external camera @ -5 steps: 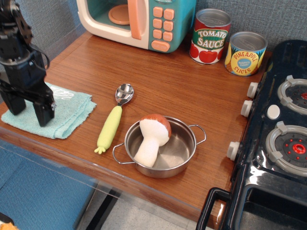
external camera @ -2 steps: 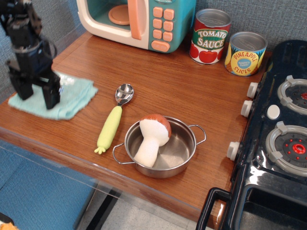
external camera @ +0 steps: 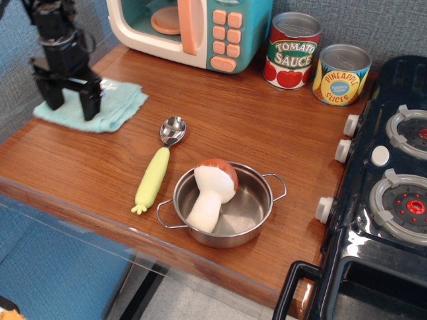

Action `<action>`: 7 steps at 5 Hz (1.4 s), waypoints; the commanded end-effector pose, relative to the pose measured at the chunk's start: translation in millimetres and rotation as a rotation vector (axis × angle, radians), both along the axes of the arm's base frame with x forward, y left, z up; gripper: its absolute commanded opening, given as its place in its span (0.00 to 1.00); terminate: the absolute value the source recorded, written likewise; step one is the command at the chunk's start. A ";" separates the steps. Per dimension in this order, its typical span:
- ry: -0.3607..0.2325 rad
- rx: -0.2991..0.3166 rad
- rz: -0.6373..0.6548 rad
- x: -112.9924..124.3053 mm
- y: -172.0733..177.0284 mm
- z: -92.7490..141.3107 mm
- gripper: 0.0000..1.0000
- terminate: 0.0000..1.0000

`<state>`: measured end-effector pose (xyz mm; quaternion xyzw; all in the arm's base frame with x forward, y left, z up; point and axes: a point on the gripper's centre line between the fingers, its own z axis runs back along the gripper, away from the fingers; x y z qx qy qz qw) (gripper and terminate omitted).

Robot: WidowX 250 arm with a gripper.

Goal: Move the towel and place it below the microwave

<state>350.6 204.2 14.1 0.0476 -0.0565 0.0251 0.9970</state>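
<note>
The towel (external camera: 117, 103), a light aqua folded cloth, lies at the back left of the wooden counter (external camera: 233, 127), left of and a little in front of the microwave (external camera: 220, 33). The microwave is teal with a cream frame and peach buttons, and stands at the back edge. My black gripper (external camera: 70, 103) points down onto the towel's left half. Its fingers (external camera: 90, 107) stand a little apart with cloth bunched between them. The towel's left part is hidden behind the gripper.
A spoon with a yellow-green handle (external camera: 157, 170) lies at mid-counter. A steel pot (external camera: 223, 207) holds a toy mushroom (external camera: 210, 190). A tomato sauce can (external camera: 292, 50) and a pineapple can (external camera: 340, 73) stand at the back right. A toy stove (external camera: 393, 193) fills the right side.
My gripper has moved from the front left edge back and to the right toward the microwave. The towel has travelled with it.
</note>
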 end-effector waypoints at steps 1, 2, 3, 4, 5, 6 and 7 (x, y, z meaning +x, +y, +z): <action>-0.019 -0.015 -0.081 50.8 -38.4 0.0 1.00 0.00; -0.009 -0.008 -0.058 59.1 -38.5 -2.1 1.00 0.00; -0.010 0.013 -0.019 62.1 -32.5 11.1 1.00 0.00; -0.089 0.032 0.006 72.5 -35.1 61.5 1.00 0.00; -0.139 0.056 -0.008 76.6 -44.7 104.6 1.00 0.00; -0.178 0.054 -0.029 71.3 -49.5 123.6 1.00 0.00; -0.168 0.075 -0.035 62.6 -55.8 127.9 1.00 0.00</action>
